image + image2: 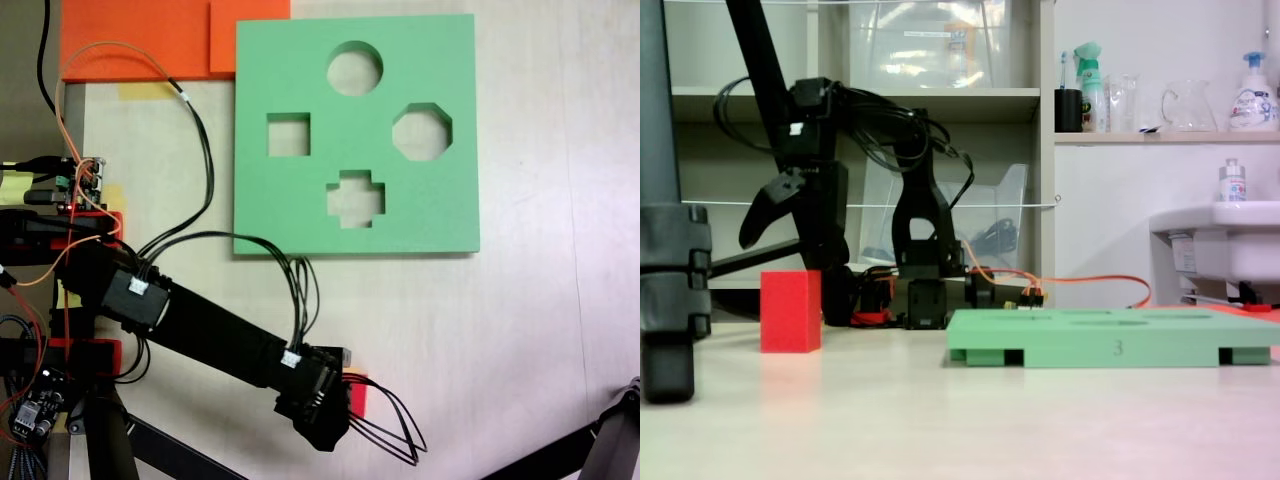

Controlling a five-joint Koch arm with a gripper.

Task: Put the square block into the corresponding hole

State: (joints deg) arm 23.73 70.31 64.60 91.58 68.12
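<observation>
On the table: the square block (791, 311) is seen upright, left of the green board (1110, 338).
Gripper (768, 225): spread, raised above the block.
Hole (288, 134): square cutout, uncovered.
Behind: orange slabs (140, 38).

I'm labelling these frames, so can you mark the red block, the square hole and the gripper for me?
Red block (791, 311): low side fixed view, centre of its front face.
Square hole (288, 135): top-down fixed view, table seen through the cutout.
Gripper (790, 200): low side fixed view, between its spread jaws.
</observation>
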